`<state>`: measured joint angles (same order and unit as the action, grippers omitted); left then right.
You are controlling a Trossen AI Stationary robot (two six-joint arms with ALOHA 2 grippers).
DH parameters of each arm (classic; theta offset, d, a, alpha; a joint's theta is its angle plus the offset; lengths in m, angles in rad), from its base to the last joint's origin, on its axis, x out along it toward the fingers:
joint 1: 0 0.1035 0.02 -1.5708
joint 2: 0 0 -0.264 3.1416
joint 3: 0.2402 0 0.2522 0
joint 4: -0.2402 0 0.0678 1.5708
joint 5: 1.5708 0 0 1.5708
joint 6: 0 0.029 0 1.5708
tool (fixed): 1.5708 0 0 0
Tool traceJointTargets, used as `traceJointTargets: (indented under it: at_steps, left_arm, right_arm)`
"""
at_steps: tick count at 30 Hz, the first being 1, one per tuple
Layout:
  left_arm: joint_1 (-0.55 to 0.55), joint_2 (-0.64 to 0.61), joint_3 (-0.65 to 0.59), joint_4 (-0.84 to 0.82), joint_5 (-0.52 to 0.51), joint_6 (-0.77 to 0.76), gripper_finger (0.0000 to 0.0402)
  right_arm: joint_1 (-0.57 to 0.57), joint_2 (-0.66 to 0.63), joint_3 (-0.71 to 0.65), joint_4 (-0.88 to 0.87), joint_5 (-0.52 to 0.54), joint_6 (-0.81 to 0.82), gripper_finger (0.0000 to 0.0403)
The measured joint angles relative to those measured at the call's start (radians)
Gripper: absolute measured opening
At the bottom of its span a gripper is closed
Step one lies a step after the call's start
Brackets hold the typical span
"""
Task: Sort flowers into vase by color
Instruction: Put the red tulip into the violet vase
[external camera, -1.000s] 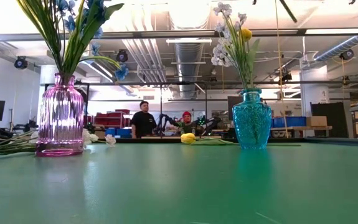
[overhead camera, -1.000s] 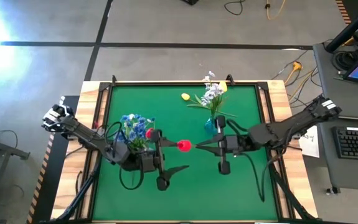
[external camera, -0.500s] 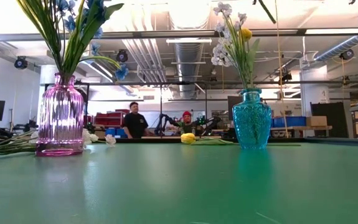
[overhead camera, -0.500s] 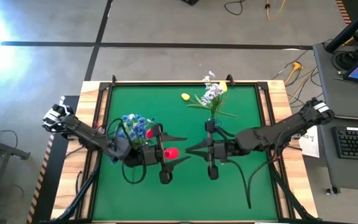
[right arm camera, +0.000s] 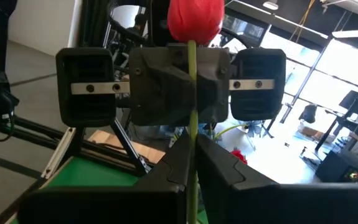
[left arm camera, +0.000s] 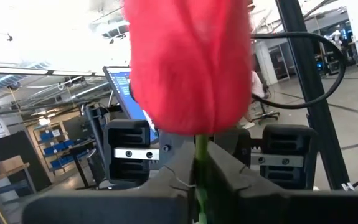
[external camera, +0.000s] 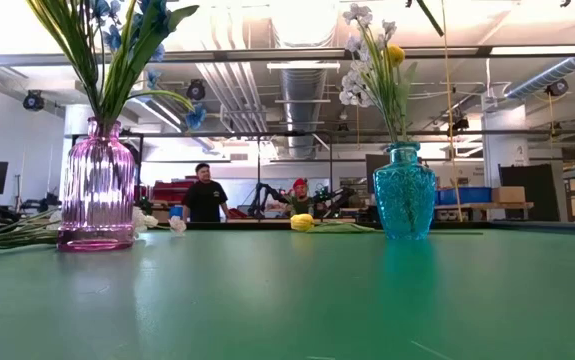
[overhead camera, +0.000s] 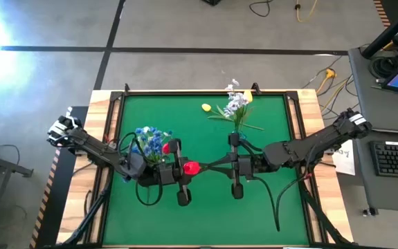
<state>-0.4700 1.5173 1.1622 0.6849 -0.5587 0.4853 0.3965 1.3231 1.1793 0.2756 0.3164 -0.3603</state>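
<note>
fingers of both grippers (overhead camera: 205, 167) clamped on red tulip (overhead camera: 190, 167) stem, mid-table

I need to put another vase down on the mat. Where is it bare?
Bare: green mat along its near edge, and beside the blue glass vase on the right. Crowded: centre, where both grippers, left and right, pinch the red tulip.

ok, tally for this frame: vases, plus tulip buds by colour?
Vases: 2, pink vase and teal vase
Red buds: 2, held red bud between left gripper and right gripper; other red bud at the pink vase
Yellow buds: 2, loose yellow bud; yellow bud in the teal vase
Total: 6
</note>
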Motion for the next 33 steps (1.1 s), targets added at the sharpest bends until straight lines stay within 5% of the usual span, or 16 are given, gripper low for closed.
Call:
traceJointTargets:
  at_steps: [16,28,33]
  left_arm:
    - [-0.046,-0.02,0.005,-0.007,-0.087,-0.001,0.0]
    - [-0.119,-0.041,0.135,-0.325,-0.118,-0.143,0.0]
    - [-0.164,-0.048,0.184,-0.363,-0.232,-0.146,0.0]
  right_arm:
    - [0.0,-0.017,-0.001,-0.026,0.054,0.021,0.0168]
    - [0.0,-0.027,0.007,-0.095,0.055,0.055,0.0189]
    - [0.0,-0.028,0.01,-0.13,0.055,0.08,0.0191]
